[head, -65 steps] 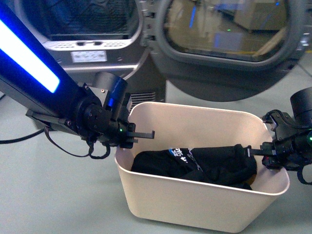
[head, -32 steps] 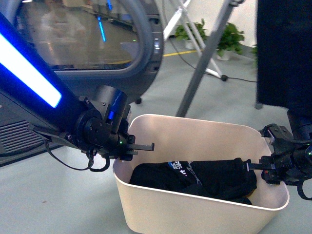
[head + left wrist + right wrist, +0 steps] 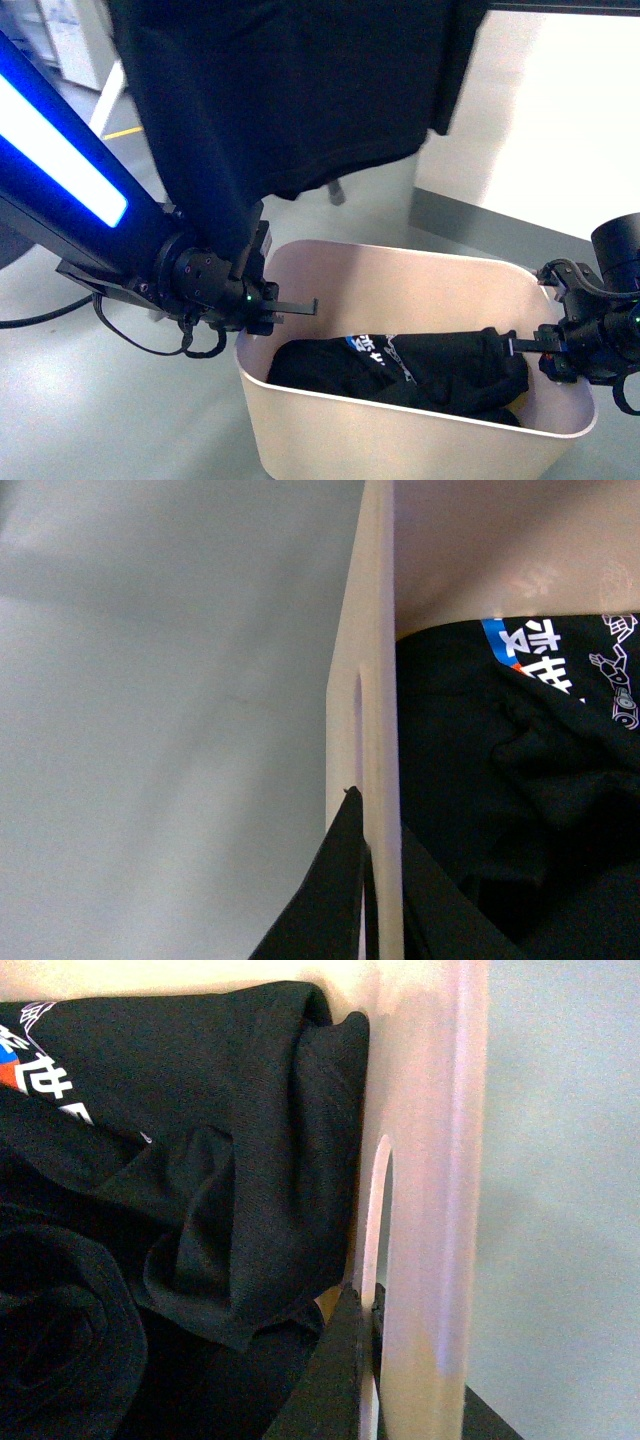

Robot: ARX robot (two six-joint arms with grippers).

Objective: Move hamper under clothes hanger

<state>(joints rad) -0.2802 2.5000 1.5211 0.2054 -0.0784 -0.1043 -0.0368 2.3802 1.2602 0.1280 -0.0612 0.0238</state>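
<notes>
While the left gripper (image 3: 288, 305) and right gripper (image 3: 527, 345) clamp the hamper (image 3: 400, 435), a black T-shirt (image 3: 290, 90) hangs above — overlapping the left arm (image 3: 60, 180).

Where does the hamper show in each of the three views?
Front view: the hamper fills the lower centre and right.
Left wrist view: its cream rim, between floor and black printed garment.
Right wrist view: its slotted wall, beside the floor.
Shared landmark: that garment inside.

Both our arms reach in low from opposite sides, left tool (image 3: 287, 303) and right tool (image 3: 528, 345) each pinched tight over one hamper (image 3: 400, 425) wall.
</notes>
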